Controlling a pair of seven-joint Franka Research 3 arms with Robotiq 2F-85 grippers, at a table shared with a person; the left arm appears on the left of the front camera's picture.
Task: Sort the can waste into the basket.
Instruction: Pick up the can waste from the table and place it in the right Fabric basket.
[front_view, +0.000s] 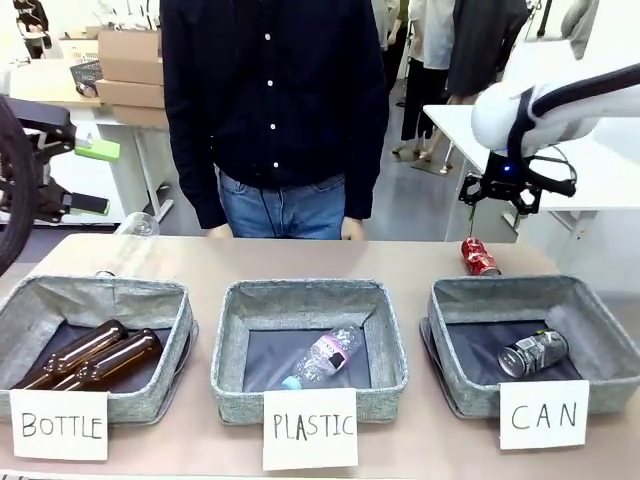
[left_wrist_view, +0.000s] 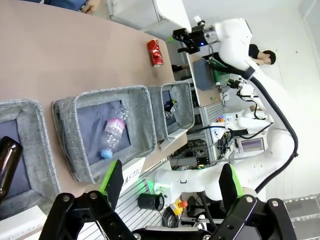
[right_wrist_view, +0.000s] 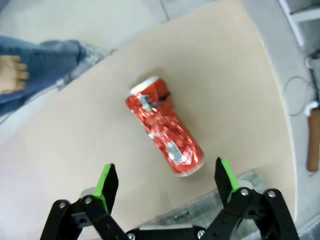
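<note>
We see the red can (front_view: 480, 257) lying on its side on the tan table (front_view: 400, 260), just behind the far rim of the CAN basket (front_view: 610, 345), at about 11 o'clock from that bin. In the right wrist view the dented red can (right_wrist_view: 164, 131) has its long axis running from 11 o'clock to 5 o'clock, its silver top with the pull tab toward 11 o'clock and its other end toward 5 o'clock, near the basket's rim at the bottom of the picture.

Our right gripper (front_view: 515, 196) hangs above the can, apart from it; in its wrist view the right gripper (right_wrist_view: 165, 182) has its green-padded fingers (right_wrist_view: 106, 182) spread wide with nothing between them.

The dark grey can (front_view: 533, 352) lies inside the CAN basket on the dark lining, long axis roughly from 8 o'clock to 2 o'clock, a silver end toward 8 o'clock.

Our left gripper (left_wrist_view: 172, 182) is also spread wide and holds nothing, up above the row of bins. The middle basket (front_view: 232, 350) holds a clear plastic bottle (front_view: 322, 357); the left one (front_view: 20, 320) holds brown glass bottles (front_view: 95, 355). A person (front_view: 275, 100) stands at the far edge.
</note>
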